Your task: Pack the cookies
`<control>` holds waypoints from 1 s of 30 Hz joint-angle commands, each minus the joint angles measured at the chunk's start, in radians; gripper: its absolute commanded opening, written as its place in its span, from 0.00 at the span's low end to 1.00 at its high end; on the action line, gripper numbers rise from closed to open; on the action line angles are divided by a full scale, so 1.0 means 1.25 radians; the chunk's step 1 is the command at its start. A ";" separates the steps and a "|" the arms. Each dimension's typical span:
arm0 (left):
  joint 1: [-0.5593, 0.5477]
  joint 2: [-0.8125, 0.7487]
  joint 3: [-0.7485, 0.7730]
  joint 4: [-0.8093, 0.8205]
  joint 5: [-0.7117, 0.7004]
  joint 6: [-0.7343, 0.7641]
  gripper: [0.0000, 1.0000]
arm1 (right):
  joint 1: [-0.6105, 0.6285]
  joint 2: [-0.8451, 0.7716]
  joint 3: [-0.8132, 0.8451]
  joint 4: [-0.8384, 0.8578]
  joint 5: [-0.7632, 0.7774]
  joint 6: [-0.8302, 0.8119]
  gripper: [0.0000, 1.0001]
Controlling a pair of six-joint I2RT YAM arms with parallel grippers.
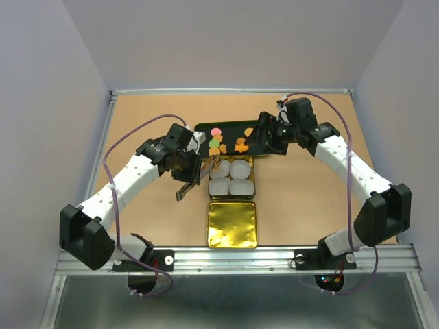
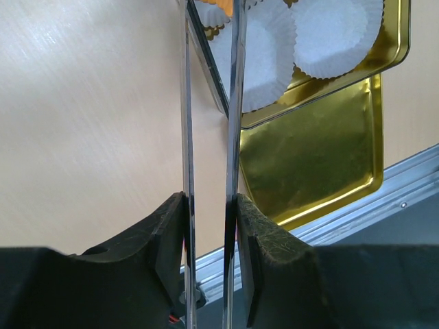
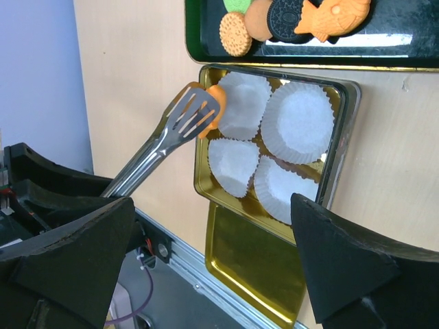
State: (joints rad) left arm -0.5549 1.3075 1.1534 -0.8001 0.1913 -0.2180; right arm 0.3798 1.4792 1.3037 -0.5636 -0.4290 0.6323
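**Item: cookies** (image 1: 226, 142). Small flat pieces, round and irregular: orange, pink, green, one tan, one dark sandwich type, one fish-shaped.

**Location:** Most lie on the black tray (image 3: 405, 27) on the worktop (image 1: 151, 123), just behind the gold tin (image 3: 346, 137). One orange cookie (image 3: 214, 103) is pinched in the slotted tips of the tongs (image 3: 171, 137), at the tin's rim beside a far cup. The tin holds four white paper cups (image 1: 240, 168), all apparently unfilled. The lid (image 1: 232, 224) lies just in front of it.

**Handling (judged):**
- Light, rigid and probably brittle, so a hard pinch may crack an edge.
- Flat faces may slide between smooth metal blades.
- Best held across both flat faces, well in from the rim, with a low release into a cup.
- The cups are thin and light and would shift if nudged.

**Tools:**
- Left tool (image 2: 209, 202): clamped on the tong arms, pressing them together.
- Right tool (image 1: 267, 133): jaws wide apart, nothing between them, at the tray's right end.

**Markings:** No brand, label or legible writing. The dark cookie is embossed, but the pattern is unreadable.
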 commanded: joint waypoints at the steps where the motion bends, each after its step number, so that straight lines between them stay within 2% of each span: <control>1: -0.005 -0.027 0.000 0.052 0.024 0.017 0.15 | -0.001 -0.042 -0.021 0.010 0.017 0.008 1.00; 14: -0.018 0.011 -0.012 0.079 0.014 0.027 0.16 | -0.002 -0.051 -0.028 0.010 0.031 0.013 1.00; 22: -0.026 0.007 -0.022 0.079 -0.005 0.019 0.27 | -0.002 -0.047 -0.027 0.009 0.034 0.014 1.00; 30: -0.027 0.006 -0.024 0.082 -0.018 0.017 0.33 | -0.003 -0.042 -0.027 0.010 0.031 0.016 1.00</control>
State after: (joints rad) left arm -0.5827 1.3285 1.1294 -0.7235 0.1806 -0.1997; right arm 0.3798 1.4525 1.2922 -0.5686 -0.3992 0.6514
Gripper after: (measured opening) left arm 0.428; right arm 0.999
